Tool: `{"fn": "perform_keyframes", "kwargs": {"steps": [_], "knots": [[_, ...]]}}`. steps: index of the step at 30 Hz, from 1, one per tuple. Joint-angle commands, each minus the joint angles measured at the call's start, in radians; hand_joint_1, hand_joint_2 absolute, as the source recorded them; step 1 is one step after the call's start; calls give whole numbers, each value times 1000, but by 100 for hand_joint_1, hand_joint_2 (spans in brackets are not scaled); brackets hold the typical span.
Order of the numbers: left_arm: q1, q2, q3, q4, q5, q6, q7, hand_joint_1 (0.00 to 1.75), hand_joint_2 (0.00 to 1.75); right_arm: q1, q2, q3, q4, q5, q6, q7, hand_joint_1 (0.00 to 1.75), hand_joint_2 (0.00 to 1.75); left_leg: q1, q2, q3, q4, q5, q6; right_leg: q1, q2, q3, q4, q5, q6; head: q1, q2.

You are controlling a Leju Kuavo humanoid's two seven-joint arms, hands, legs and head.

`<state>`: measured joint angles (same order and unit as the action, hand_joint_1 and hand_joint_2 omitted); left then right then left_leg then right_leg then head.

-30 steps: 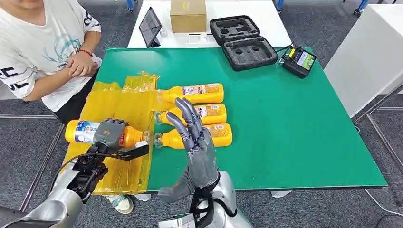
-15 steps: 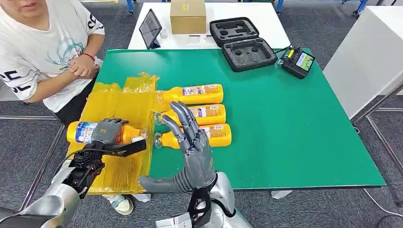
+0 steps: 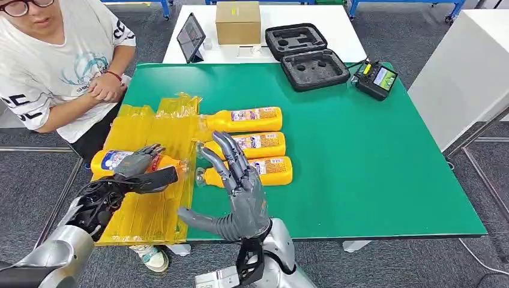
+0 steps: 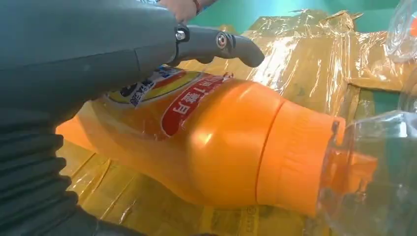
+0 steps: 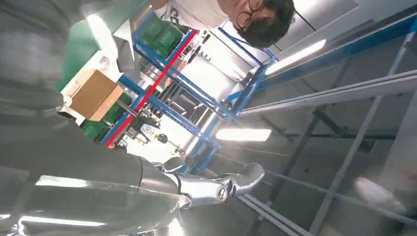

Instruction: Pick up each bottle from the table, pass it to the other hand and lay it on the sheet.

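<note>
1. The green desk [image 3: 372, 156] carries a yellow plastic sheet [image 3: 150, 210] at its left.
2. The left hand [image 3: 139, 161], fingers loosening, rests on an orange juice bottle [image 3: 111, 161] lying on the sheet.
3. The right hand [image 3: 240, 189] hovers spread, holding nothing.
4. Risk, likely: the round bottle could roll off the near-left edge once released.

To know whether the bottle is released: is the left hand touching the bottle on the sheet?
Cannot tell. In the head view the left hand lies over the bottle with opening fingers; neither that nor the wrist view shows plain contact or gap.
</note>
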<state>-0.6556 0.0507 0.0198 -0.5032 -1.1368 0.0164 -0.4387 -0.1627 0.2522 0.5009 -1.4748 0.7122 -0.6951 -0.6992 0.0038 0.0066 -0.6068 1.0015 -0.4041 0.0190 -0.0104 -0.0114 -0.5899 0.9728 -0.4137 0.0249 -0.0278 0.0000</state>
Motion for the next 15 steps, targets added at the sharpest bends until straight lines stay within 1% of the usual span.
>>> {"fn": "perform_keyframes", "kwargs": {"steps": [1,3,6,11,12,13,14,15], "knots": [[29,9,13,101,1,-22,3,0,0,-11,-2,17,58,-6,-3,1,0,175,0,3,4,-3,-1,-1,0,4,3,-2,0,-1,0,0],[27,4,26,102,30,-41,-6,0,0,-12,-1,13,61,-2,-3,1,0,175,0,2,4,-2,-1,-1,0,3,3,-1,0,-1,0,0],[11,2,33,107,112,-129,-31,0,0,-12,5,2,66,7,-3,1,0,175,0,1,4,-1,0,-1,0,2,3,-1,0,0,0,0],[-10,1,125,134,327,-370,-62,0,0,-18,5,-5,96,6,-3,1,0,175,0,2,5,-2,0,-1,0,3,4,-2,0,-1,0,0],[-8,1,152,136,381,-407,-48,0,0,-15,7,-10,99,12,-3,1,0,175,0,2,6,-3,0,-1,0,3,4,-3,1,-1,0,0],[-2,1,163,129,418,-421,-45,0,0,-13,7,-14,104,14,-3,1,0,175,0,2,6,-3,0,-1,0,4,5,-3,1,-1,0,0],[-4,-2,201,143,483,-460,-27,0,0,-10,6,-17,107,18,-3,1,0,175,0,3,6,-2,-1,-1,0,4,5,-2,1,0,0,0],[1,-5,219,133,522,-456,-26,0,0,-6,8,-20,111,25,-3,1,0,175,-1,2,7,-2,-1,0,-1,3,6,-2,0,0,0,0]]}}
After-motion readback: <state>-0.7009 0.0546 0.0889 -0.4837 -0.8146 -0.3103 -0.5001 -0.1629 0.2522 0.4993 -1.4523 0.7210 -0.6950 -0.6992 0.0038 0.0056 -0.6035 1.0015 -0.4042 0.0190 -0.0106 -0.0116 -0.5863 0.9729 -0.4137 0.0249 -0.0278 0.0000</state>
